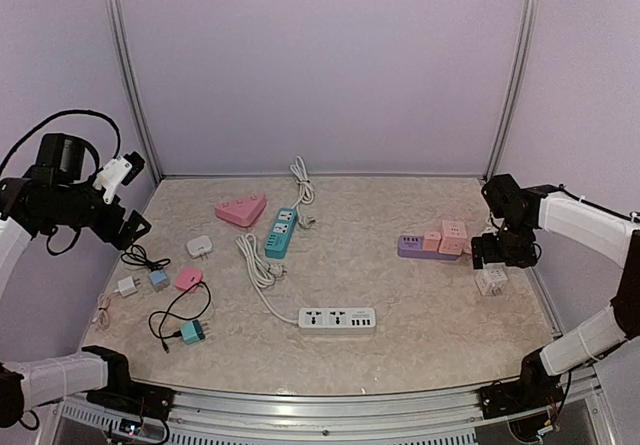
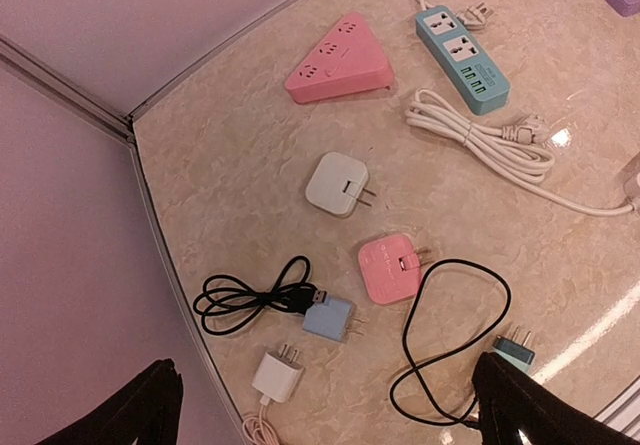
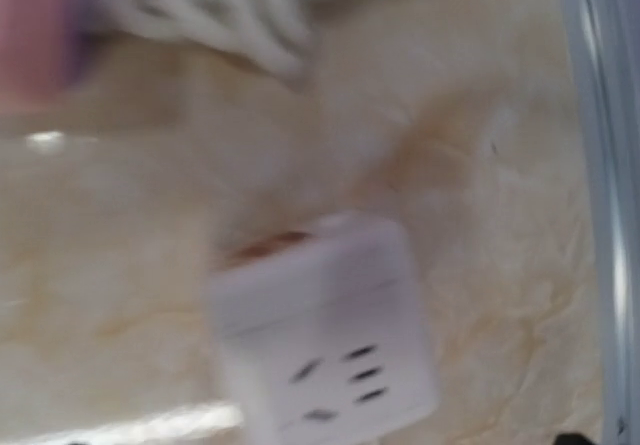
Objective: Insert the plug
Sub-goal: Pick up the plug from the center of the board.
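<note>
Several plugs lie at the left of the table: a white adapter (image 1: 200, 246), a pink adapter (image 1: 188, 279), a blue charger (image 1: 159, 279), a white charger (image 1: 127, 286) and a teal plug (image 1: 192, 331) on a black cable. My left gripper (image 1: 135, 195) hangs high above them, wide open and empty; in the left wrist view (image 2: 325, 360) its fingertips (image 2: 160, 395) frame the blue charger (image 2: 328, 318) and pink adapter (image 2: 388, 268). My right gripper (image 1: 495, 250) hovers just above a white cube socket (image 1: 491, 280), blurred in the right wrist view (image 3: 325, 330). It holds nothing.
A pink triangular strip (image 1: 241, 209), a teal strip (image 1: 282, 232) and a white strip (image 1: 338, 318) with coiled cord lie mid-table. A purple strip with pink adapters (image 1: 428, 245) sits left of the right gripper. The right wall frame (image 3: 590, 165) runs close by the cube.
</note>
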Motion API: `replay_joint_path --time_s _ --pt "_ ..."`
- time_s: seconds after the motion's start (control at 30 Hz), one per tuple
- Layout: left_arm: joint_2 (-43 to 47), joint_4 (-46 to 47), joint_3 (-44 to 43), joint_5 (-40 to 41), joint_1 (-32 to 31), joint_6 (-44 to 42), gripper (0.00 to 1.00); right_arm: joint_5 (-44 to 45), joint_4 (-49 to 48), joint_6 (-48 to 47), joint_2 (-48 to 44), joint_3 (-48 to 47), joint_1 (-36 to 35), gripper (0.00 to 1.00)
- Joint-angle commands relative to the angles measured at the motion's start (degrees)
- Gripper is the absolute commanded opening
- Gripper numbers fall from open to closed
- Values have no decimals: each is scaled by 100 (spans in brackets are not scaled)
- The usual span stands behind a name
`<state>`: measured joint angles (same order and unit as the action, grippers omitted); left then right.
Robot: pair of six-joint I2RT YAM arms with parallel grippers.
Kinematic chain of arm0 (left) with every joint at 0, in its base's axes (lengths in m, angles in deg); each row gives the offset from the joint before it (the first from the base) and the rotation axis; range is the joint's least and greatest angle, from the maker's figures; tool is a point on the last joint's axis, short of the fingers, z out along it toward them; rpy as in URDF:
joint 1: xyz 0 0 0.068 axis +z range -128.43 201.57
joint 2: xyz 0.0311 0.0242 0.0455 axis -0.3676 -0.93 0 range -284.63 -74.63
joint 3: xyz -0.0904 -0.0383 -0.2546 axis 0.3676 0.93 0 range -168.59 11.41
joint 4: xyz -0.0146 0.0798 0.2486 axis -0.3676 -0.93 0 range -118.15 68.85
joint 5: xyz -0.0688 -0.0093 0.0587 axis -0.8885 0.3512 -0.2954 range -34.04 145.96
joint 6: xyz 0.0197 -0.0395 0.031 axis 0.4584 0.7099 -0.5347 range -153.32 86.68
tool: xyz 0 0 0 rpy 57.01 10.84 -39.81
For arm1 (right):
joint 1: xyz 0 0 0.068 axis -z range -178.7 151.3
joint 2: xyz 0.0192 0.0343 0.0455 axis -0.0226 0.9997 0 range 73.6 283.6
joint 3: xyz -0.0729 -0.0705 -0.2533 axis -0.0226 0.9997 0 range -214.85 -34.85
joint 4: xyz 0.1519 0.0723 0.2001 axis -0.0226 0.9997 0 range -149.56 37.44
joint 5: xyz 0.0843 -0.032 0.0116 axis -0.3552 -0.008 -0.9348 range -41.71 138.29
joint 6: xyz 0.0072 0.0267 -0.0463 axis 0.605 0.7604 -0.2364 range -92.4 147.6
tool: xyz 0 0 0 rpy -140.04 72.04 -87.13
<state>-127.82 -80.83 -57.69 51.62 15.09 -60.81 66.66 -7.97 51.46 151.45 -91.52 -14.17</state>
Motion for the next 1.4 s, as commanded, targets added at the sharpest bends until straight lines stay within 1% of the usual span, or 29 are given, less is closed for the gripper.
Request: replay_joint_path --time_s 0.0,0.3,0.4,0.53,0.6,0.63,0.7,0.77,0.8,0.9,1.0,1.07,1.17,1.27,1.37 --pt "93 -28 65 -116 -37 -60 99 -798 -403 -182 432 128 563 100" --pt "168 -57 73 -131 -63 -98 99 -973 -878 -538 1172 169 1013 99" --pt "168 -69 76 -124 -73 -107 99 -1042 -955 -619 1348 190 1054 94" --pt "181 -82 82 -111 -73 -108 99 -1105 -1030 -636 1411 275 1053 84" --pt "193 -88 77 -111 -73 -106 99 -1077 -1036 -630 1402 328 1048 76" --pt "182 -85 73 -111 -73 -108 99 -1079 -1028 -618 1392 353 1053 68" --pt "169 -87 60 -115 -73 -108 99 -1066 -988 -595 1342 375 1054 46" --pt "161 -88 48 -121 -73 -104 99 -1042 -949 -549 1183 404 1054 31" --pt "160 -88 31 -133 -73 -99 99 -1047 -923 -535 1068 407 1050 25" --pt "147 -96 4 -135 -73 -90 99 -982 -810 -379 603 414 1028 13" --pt "138 -97 -16 -135 -75 -73 99 -941 -647 -101 -53 322 917 5" --pt "119 -107 -59 -135 -81 -68 99 -836 -465 142 -518 134 737 0" --pt "67 -144 -192 -134 -102 -62 99 -385 -71 586 -1022 -423 141 0" --pt "-23 -217 -453 -92 -194 -88 99 342 122 1161 -1222 -1150 -868 0" --pt "-197 -259 -910 43 -419 -62 99 1026 -226 1614 -1125 -1815 -1959 0"
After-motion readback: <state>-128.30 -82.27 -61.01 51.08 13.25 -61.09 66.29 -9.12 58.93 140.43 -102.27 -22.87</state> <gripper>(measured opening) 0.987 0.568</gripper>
